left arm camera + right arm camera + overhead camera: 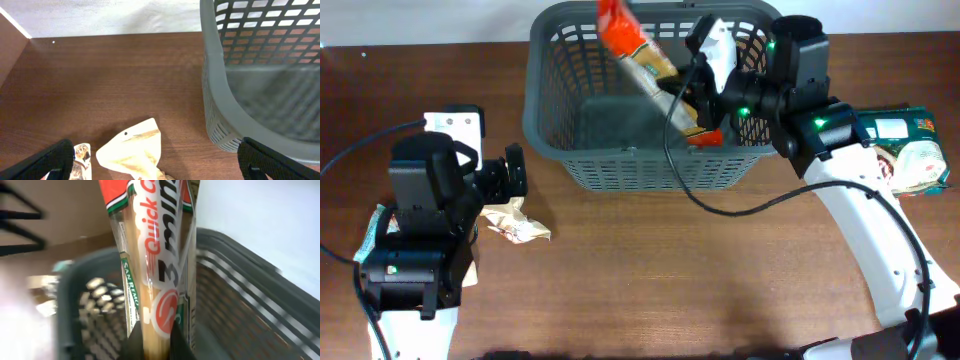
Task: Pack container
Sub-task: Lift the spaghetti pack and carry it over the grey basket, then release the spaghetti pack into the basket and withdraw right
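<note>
Right gripper (705, 100): jaws clamped narrow on the low end of a long pasta packet (645, 65), red and white label; in the wrist view the packet rises straight from between my fingers. From my grip it slants up toward 10 o'clock in the overhead view, held in the air over the container (650, 172). The container is a dark grey slotted basket standing at 12 o'clock on the table (650, 280); what shows of its base looks bare. Outward at 3 o'clock, a green packet (910, 150) lies on the table just beside my arm. At 9 o'clock, well apart from the container, my left gripper (512, 172) hangs wide and holds nothing, with a crumpled cream packet (132, 150) on the wood below it. Judgement: I am at the placing step of the first item, early in the task. The next move calls for letting go of the packet now, so that it drops into the basket from above. Risk: the long packet props against the lattice wall.
</note>
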You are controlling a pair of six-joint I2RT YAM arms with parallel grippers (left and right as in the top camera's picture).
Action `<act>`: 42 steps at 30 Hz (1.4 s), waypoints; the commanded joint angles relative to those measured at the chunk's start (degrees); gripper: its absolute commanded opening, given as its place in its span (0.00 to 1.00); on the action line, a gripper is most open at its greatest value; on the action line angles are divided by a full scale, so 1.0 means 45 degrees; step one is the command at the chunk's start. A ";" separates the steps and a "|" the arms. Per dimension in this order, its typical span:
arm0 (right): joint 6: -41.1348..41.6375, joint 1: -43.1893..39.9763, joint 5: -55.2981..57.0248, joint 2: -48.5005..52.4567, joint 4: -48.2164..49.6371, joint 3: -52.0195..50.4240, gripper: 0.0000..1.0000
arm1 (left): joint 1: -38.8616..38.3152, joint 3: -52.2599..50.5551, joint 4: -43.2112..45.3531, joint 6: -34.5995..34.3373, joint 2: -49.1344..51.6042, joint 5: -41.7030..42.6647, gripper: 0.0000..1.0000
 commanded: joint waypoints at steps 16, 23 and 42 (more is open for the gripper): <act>-0.0223 -0.0029 -0.3055 -0.0403 -0.0787 0.0369 0.99 | -0.0039 0.0107 0.0029 0.0253 -0.0078 0.0044 0.99; 0.3565 -0.1501 0.1389 -0.0617 -0.0714 0.0928 0.94 | -0.0039 0.0107 0.0034 0.0301 -0.0180 -0.0010 0.99; 0.4784 -0.9170 1.0326 -0.2093 -1.3138 0.1802 0.99 | -0.0039 0.0107 0.0049 0.0831 -0.0287 -0.0015 0.99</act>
